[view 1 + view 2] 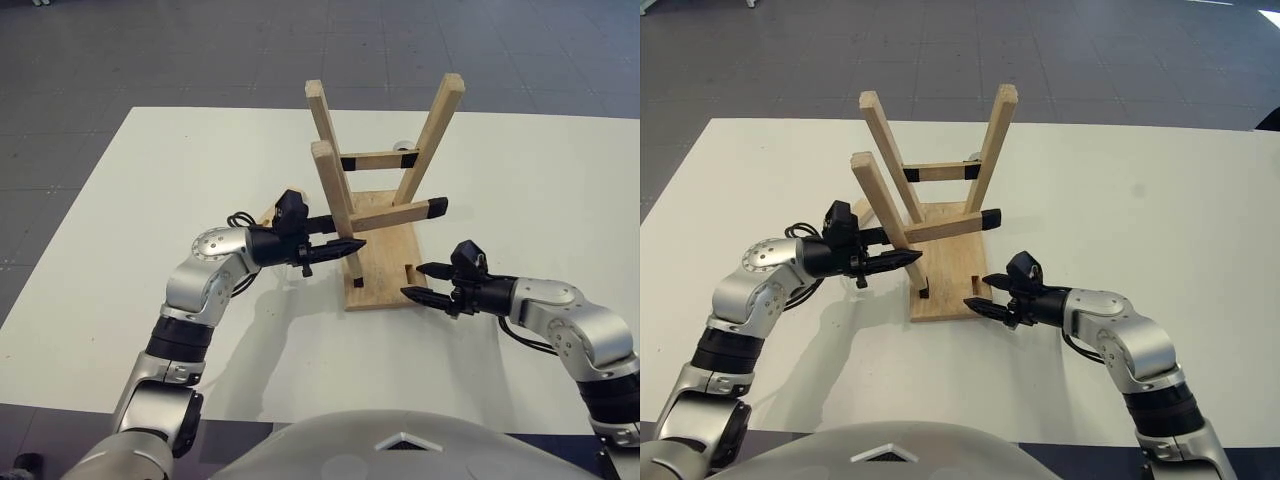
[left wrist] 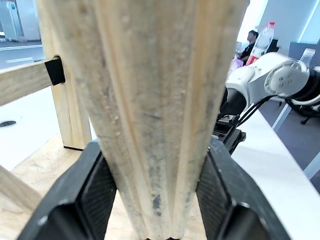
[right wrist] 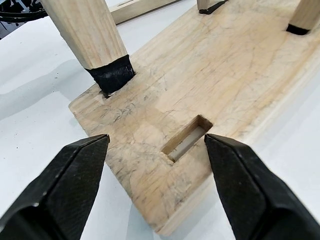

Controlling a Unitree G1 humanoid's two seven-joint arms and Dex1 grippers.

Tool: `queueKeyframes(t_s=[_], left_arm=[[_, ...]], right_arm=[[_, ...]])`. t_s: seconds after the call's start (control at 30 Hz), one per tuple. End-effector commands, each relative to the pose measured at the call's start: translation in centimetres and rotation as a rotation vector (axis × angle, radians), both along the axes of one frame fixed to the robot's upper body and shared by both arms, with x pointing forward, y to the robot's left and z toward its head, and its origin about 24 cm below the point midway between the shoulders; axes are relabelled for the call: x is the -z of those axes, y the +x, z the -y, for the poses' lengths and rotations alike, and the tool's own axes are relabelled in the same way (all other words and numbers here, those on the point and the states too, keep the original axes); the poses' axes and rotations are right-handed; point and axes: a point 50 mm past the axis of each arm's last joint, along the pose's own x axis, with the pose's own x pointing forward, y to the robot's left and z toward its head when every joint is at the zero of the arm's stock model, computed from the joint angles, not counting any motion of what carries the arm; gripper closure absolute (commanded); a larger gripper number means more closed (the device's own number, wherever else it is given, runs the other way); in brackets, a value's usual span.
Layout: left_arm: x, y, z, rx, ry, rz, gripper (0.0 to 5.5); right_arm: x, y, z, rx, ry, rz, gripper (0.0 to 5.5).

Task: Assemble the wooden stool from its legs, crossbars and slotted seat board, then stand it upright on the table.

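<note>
Head view: seat board (image 1: 385, 270) flat on table (image 1: 150, 180), three legs (image 1: 435, 130) pointing up, crossbars (image 1: 378, 160) between them. Left hand (image 1: 343, 247) clamps near leg (image 1: 333, 190).
Left wrist: near leg squeezed between pads (image 2: 97, 195).
Right wrist: right hand (image 3: 156, 144) open, straddling empty slot (image 3: 186, 140) at board corner.

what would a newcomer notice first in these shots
The half-built stool stands upside down mid-table, its seat board flat on the white table and three legs pointing up. The left gripper is clamped on the nearest leg, while the right gripper is open beside the empty slot at the board's near right corner.
</note>
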Motion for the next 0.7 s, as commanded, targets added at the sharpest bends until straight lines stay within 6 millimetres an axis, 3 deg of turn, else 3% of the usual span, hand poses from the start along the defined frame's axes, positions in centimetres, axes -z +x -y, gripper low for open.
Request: queueKeyframes(t_s=[0.03,0.3,0.7], left_arm=[[2.1,-0.5,-0.7,0.008,0.206,0.056,3.45],[5.9,-4.0,-2.3,0.041,0.385,0.004,3.45],[6.8,-6.2,-2.4,0.118,0.530,0.084,3.45]], right_arm=[[0.8,-0.6,0.0,-0.002,-0.030,-0.048,2.00],[1.1,-1.0,0.0,0.008,-0.039,-0.052,2.00],[2.7,-1.4,0.6,0.040,-0.089,-0.085,2.00]])
